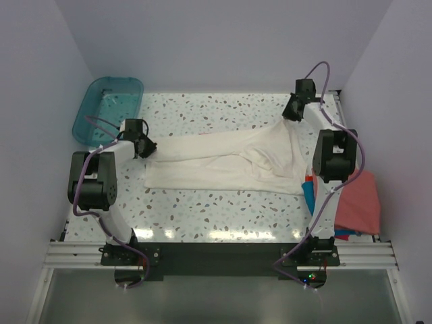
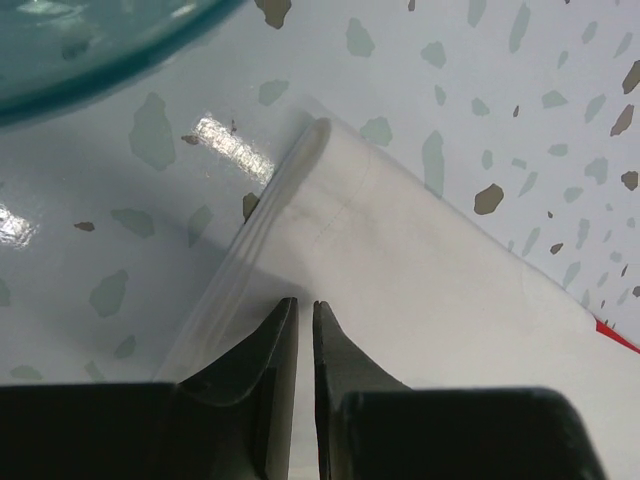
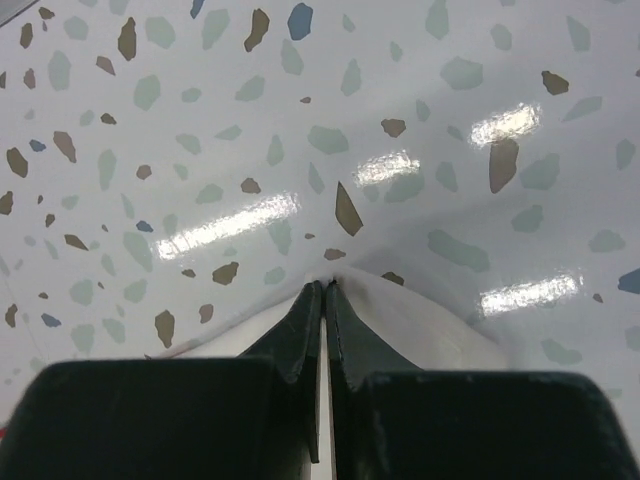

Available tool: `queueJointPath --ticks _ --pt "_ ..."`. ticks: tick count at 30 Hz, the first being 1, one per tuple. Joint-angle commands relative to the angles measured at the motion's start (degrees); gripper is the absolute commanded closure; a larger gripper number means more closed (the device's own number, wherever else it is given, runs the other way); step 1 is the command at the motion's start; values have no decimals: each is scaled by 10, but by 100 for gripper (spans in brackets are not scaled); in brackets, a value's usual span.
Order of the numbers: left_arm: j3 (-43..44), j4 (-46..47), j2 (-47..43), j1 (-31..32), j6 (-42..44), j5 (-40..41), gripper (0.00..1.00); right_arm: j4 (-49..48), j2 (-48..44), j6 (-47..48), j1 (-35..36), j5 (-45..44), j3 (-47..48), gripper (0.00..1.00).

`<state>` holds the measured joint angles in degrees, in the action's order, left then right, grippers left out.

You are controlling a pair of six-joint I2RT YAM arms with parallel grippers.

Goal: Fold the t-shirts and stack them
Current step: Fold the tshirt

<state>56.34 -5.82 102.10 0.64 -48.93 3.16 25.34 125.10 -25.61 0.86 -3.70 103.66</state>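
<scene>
The cream-white t-shirt (image 1: pixel 216 162) lies stretched across the middle of the table. Its right end rises to my right gripper (image 1: pixel 291 113), which is shut on a puckered fold (image 3: pixel 420 320) at the fingertips (image 3: pixel 327 285). My left gripper (image 1: pixel 147 145) is down on the shirt's left edge (image 2: pixel 430 260). Its jaws (image 2: pixel 307 302) stand a thin slit apart with white cloth showing in the slit. The cloth there lies flat, so a pinch is not certain. A salmon-red t-shirt (image 1: pixel 361 199) lies at the right edge on a bright blue one (image 1: pixel 308 192).
A translucent teal tub (image 1: pixel 108 108) stands at the back left, close to the left gripper, and its rim (image 2: pixel 80 50) shows in the left wrist view. The right arm's link (image 1: pixel 334 158) passes over the coloured shirts. White walls enclose the table.
</scene>
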Motion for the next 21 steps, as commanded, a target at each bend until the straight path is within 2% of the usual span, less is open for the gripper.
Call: queueJointPath --ticks 1,7,8,10,11,14,15,18,20,21 --pt "15 39 -20 -4 7 9 84 -55 22 -18 -7 18 24 100" --pt "54 73 1 -5 42 -3 81 -96 37 -40 -35 71 22 100" --pt "60 75 10 -5 51 -9 81 -95 41 -40 -38 77 26 96" --pt "65 98 13 -5 59 -26 75 -87 40 -36 -42 92 35 74" --pt "63 113 10 -4 68 -47 67 -84 29 -33 -42 92 33 52" --pt "55 128 -6 -1 78 -61 53 -65 3 -22 -42 88 23 28" --pt "55 129 -9 1 81 -64 49 -54 -18 -18 -42 81 14 26" --pt "57 101 -22 9 84 -56 48 -18 -83 -15 -39 64 -36 26" --pt "53 89 -34 21 82 -41 48 -12 -134 -14 -30 39 -88 29" --pt "52 72 -38 24 81 -36 48 -20 -189 -7 -25 39 -152 35"
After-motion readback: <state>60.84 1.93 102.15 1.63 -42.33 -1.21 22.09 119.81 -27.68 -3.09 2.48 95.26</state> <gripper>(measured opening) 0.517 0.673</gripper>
